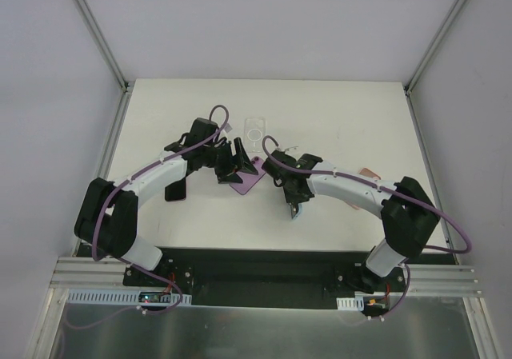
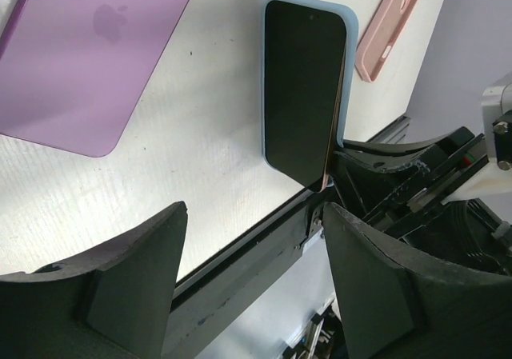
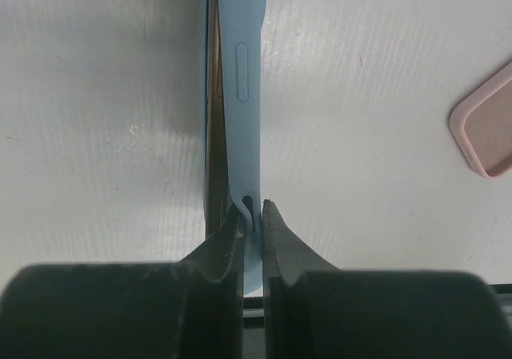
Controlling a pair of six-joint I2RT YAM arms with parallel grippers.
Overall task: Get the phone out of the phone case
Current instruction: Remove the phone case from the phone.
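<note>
Risks a drop with the left gripper gaping empty near the black glass-fronted phone, on edge in its light-blue silicone case, and the right gripper nipped tight on only the case's thin, slippery-looking rim

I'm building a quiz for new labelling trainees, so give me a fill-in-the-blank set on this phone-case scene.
1. The right gripper is shut on the edge of a light ___ phone case.
2. The left gripper holds nothing; its jaws stand ___.
3. The other case in the left wrist view is ___.
4. The flat item bearing the Apple logo is ___.

Missing words: blue; open; pink; purple.
</note>
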